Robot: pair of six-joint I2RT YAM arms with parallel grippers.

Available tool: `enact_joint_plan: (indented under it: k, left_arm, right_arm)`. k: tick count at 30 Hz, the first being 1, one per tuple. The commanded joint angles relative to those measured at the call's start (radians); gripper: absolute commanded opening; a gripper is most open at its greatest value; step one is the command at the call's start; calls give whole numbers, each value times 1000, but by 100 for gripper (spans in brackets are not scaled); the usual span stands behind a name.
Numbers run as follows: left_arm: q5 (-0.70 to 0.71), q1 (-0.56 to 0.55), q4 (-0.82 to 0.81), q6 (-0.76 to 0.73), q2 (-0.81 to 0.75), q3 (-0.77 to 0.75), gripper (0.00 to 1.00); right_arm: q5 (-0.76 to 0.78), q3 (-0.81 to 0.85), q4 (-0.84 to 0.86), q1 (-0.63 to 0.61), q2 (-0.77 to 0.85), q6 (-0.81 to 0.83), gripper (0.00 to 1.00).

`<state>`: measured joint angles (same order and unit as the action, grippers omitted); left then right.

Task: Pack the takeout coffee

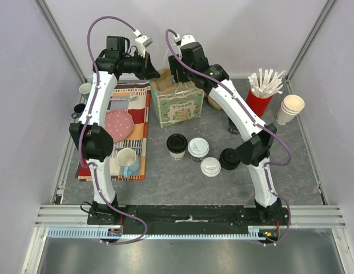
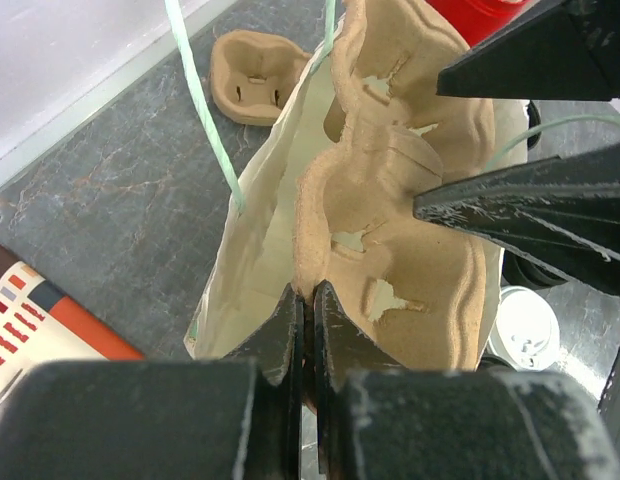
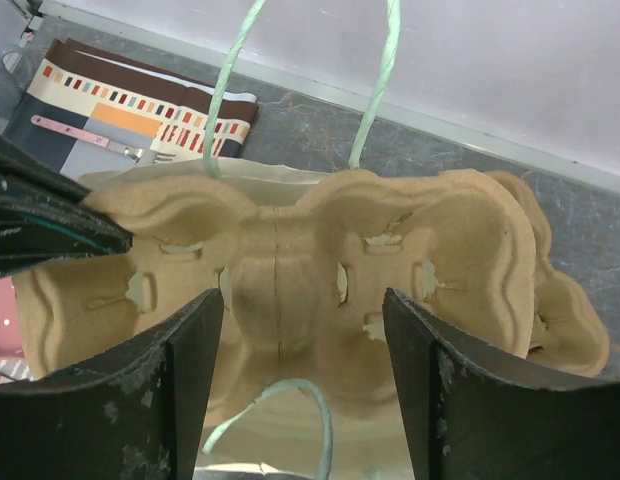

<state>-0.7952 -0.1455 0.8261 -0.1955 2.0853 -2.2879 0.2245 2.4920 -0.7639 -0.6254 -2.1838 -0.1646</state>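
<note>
Two takeout coffee cups, one with a black lid and one with a white lid (image 1: 198, 148) (image 1: 210, 166), stand on the table in front of the green printed paper bag (image 1: 177, 105). One white lid shows in the left wrist view (image 2: 525, 325). A pulp cup carrier (image 2: 390, 250) sits at the bag's open mouth. My left gripper (image 2: 310, 295) is shut on the carrier's edge; it shows in the top view (image 1: 152, 72). My right gripper (image 3: 305, 330) is open just above the carrier (image 3: 290, 260), its fingers (image 3: 195, 380) spread; it is beside the left one in the top view (image 1: 177, 71). The bag's inside (image 3: 290, 445) lies below.
A lidless black cup (image 1: 177, 144) and a loose black lid (image 1: 229, 158) stand by the coffees. A second pulp carrier (image 2: 255, 85) lies right of the bag. A red cup of stirrers (image 1: 261, 97) and stacked paper cups (image 1: 290, 108) stand right. A placemat (image 1: 137, 108) with pink plate and mug lies left.
</note>
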Motion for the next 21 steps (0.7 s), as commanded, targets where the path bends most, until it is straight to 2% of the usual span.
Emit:
enact_joint_plan:
  k: [1, 5, 10, 14, 21]
  left_arm:
    - [-19, -2, -8, -67, -14, 13, 2]
    - [-9, -6, -7, -100, -14, 19, 2]
    - [-21, -14, -7, -119, -11, 19, 2]
    - [-19, -14, -27, -98, -10, 24, 2]
    - [-22, -12, -38, -71, -10, 33, 2]
  right_arm:
    - [0, 77, 23, -3, -17, -44, 70]
    - [-28, 47, 15, -2, -30, -73, 66]
    - [-17, 83, -9, -2, -71, -69, 68]
    - [-131, 90, 50, -4, -45, -76, 85]
    - [-65, 15, 159, -5, 108, -9, 89]
